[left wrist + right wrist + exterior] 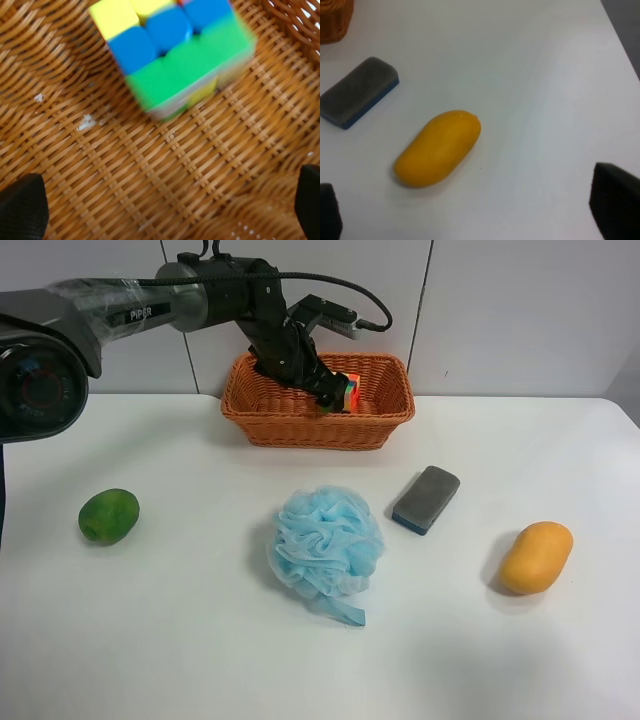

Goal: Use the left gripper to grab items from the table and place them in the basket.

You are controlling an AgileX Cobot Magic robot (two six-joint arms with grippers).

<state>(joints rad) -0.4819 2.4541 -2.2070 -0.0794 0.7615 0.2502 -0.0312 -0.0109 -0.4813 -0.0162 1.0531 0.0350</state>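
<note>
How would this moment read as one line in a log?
left gripper: open, inside basket | puzzle cube: in basket | on table: green mango, bath pouf, eraser, yellow mango

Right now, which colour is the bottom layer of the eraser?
Blue, under a grey top; the eraser shows it best in the right wrist view.

Tiled wall (520, 310) across back: white, glossy, plain. Left grout seam (187, 365) and right grout seam (422, 320) on wall, dark, near-vertical, slightly leaning. Tiny dark speck (447, 373) low on wall, just right of right grout seam. Grey patch (631, 390) at wall's lower right end, nature unclear. Dark grey strip (626, 30) in right wrist view, link to wall unclear.
</note>
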